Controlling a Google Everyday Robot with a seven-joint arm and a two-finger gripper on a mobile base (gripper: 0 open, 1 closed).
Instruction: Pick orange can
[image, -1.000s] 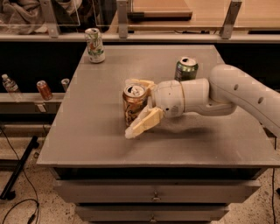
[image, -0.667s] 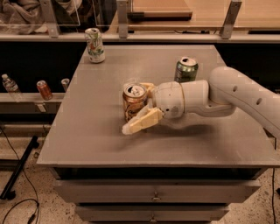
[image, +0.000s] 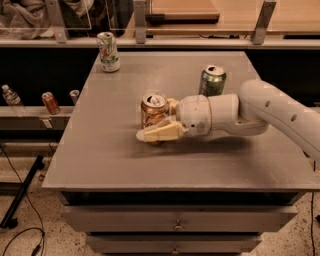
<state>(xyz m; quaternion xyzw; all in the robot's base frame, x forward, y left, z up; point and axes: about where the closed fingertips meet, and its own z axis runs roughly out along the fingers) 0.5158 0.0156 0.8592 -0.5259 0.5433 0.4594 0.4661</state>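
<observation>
Fingers (image: 161, 133) of the gripper (image: 157, 120) are closing around the orange can (image: 152, 107) on the grey table (image: 100, 150), speckled floor (image: 35, 212) below.

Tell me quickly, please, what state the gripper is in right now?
Gripper: set around the orange can, which stands on the table; partly open and closing.

My single camera looks down from high up on the near side of the table (image: 100, 160) and faces its far edge. It stands fairly near. The whole tabletop fills most of the view, with the drawers (image: 125, 220) under the near edge, the floor (image: 35, 205) at the near left and a counter (image: 290, 20) beyond. My gripper (image: 156, 120) sits mid-view over the middle of the table, and my arm (image: 280, 107) comes in from the right.
</observation>
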